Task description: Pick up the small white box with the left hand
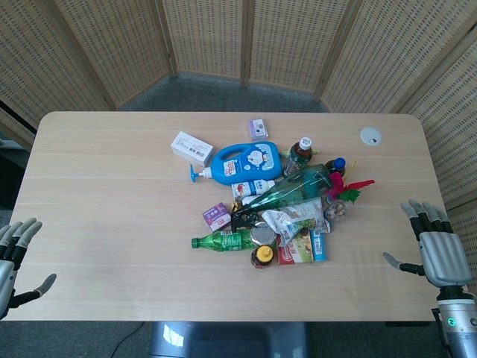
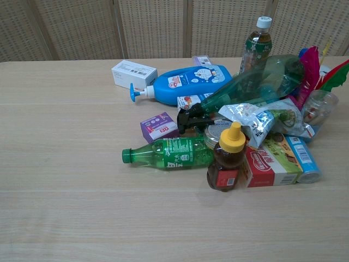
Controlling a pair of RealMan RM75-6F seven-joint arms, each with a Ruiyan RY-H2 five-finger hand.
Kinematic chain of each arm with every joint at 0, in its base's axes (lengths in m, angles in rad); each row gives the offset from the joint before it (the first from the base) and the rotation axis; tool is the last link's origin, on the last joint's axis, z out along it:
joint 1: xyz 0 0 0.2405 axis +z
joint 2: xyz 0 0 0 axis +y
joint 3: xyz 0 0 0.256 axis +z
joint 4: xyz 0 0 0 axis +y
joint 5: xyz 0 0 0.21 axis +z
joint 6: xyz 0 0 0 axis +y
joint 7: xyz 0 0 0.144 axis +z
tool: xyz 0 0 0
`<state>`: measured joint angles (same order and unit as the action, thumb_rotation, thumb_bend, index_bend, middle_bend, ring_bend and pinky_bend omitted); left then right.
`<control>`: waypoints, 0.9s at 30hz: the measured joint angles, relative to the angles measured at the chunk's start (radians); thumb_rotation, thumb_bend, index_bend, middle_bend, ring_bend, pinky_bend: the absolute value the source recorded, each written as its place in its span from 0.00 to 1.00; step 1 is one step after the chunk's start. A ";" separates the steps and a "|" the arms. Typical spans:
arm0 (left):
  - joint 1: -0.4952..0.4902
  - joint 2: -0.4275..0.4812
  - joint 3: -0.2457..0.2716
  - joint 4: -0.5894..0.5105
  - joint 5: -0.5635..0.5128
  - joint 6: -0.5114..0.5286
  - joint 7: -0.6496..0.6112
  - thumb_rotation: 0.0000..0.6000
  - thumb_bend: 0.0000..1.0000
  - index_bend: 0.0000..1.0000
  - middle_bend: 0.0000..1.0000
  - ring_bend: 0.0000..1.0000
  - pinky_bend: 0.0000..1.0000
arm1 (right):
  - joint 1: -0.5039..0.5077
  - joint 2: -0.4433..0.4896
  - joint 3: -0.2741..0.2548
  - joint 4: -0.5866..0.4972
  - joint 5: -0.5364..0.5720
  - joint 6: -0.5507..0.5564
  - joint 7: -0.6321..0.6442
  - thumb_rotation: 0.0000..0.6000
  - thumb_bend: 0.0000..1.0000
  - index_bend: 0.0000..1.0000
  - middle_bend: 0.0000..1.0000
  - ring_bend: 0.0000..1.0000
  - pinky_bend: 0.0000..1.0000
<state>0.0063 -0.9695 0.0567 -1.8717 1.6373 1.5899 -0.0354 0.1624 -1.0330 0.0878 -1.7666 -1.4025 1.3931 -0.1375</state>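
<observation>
The small white box [image 1: 191, 148] lies flat on the table at the far left edge of the pile, just left of the blue bottle [image 1: 247, 162]; the chest view shows the white box [image 2: 133, 73] at the back left. My left hand [image 1: 15, 261] hovers at the table's near left corner, fingers spread, holding nothing, far from the box. My right hand [image 1: 434, 242] is at the near right edge, also spread and holding nothing. Neither hand appears in the chest view.
A pile fills the table's middle: green bottle [image 1: 222, 240], purple box [image 1: 217, 216], honey jar [image 2: 226, 159], teal spray bottle [image 2: 256, 82], red carton [image 2: 267, 164], snack bags, feathers. A small lilac box [image 1: 258, 129] and a white disc [image 1: 370, 136] lie farther back.
</observation>
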 measured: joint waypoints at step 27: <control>-0.188 0.004 -0.078 0.040 -0.106 -0.296 0.014 1.00 0.30 0.00 0.00 0.00 0.00 | -0.024 0.005 0.000 -0.015 0.013 0.012 0.005 0.74 0.19 0.00 0.00 0.00 0.00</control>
<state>-0.1817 -0.9657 -0.0212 -1.8313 1.5312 1.2943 -0.0210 0.1385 -1.0278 0.0874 -1.7818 -1.3893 1.4046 -0.1326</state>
